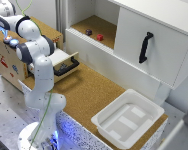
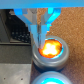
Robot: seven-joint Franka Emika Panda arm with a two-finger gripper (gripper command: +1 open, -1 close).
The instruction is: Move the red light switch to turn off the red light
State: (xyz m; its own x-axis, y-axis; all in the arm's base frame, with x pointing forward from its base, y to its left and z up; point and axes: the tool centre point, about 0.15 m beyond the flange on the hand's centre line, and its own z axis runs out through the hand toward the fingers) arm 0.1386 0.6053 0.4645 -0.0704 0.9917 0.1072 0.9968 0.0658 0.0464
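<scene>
In the wrist view the red light [image 2: 50, 50] is a round dome with a silvery rim, glowing orange-red, so it is lit. A bluish dome [image 2: 51, 79] sits beside it, cut off by the picture's edge. My gripper [image 2: 39, 41] is shut and empty. Its fingers meet in a point that touches or nearly touches the red light's rim. In the exterior view the gripper [image 1: 6, 34] is over the top of a wooden box [image 1: 9, 62] at the exterior view's left, where small domes [image 1: 13, 42] sit. I cannot make out the red light switch.
An open drawer with a black handle [image 1: 67, 65] juts from the wooden box. A white cabinet [image 1: 144, 45] with a black door handle holds two small objects [image 1: 94, 34] on its shelf. A white bin [image 1: 128, 118] stands on the cork tabletop [image 1: 89, 92].
</scene>
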